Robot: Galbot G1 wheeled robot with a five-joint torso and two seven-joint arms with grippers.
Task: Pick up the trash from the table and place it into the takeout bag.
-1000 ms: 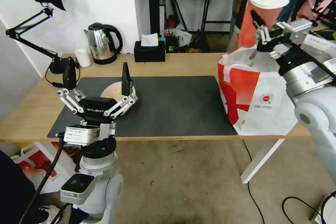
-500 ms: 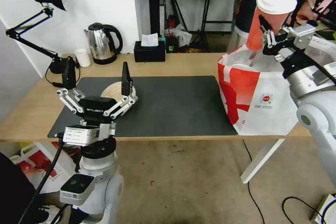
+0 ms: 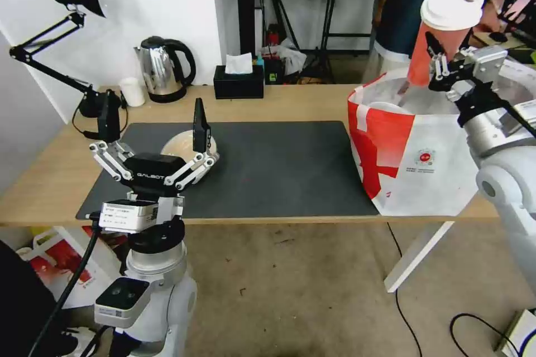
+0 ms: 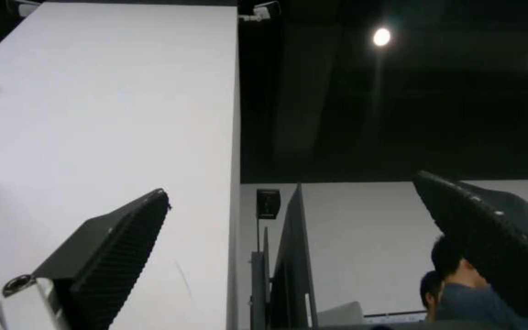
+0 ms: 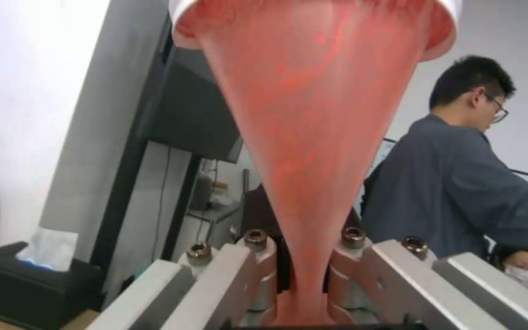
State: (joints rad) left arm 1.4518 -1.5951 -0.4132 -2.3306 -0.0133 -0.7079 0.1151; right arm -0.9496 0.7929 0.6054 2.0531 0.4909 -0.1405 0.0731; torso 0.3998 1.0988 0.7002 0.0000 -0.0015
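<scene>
cup held over the bag

nearest me, my left gripper (image 3: pixel 153 122) sits spread wide, fingers pointing up, at the table's (image 3: pixel 50 178) front edge, with the shallow beige bowl (image 3: pixel 181 145) just behind it on the black mat (image 3: pixel 279 167). farther right, my right gripper (image 3: pixel 446 64) is clamped on the lower body of the red cup (image 3: pixel 441 39), holding it upright above the open mouth of the takeout bag (image 3: pixel 419 162). 1 white bowl rim (image 3: pixel 385 106) shows inside the bag.

beige bowl (image 3: pixel 181 145) half hidden behind left tool (image 3: pixel 153 125), takeout bag (image 3: pixel 413 156) contents unclear
</scene>
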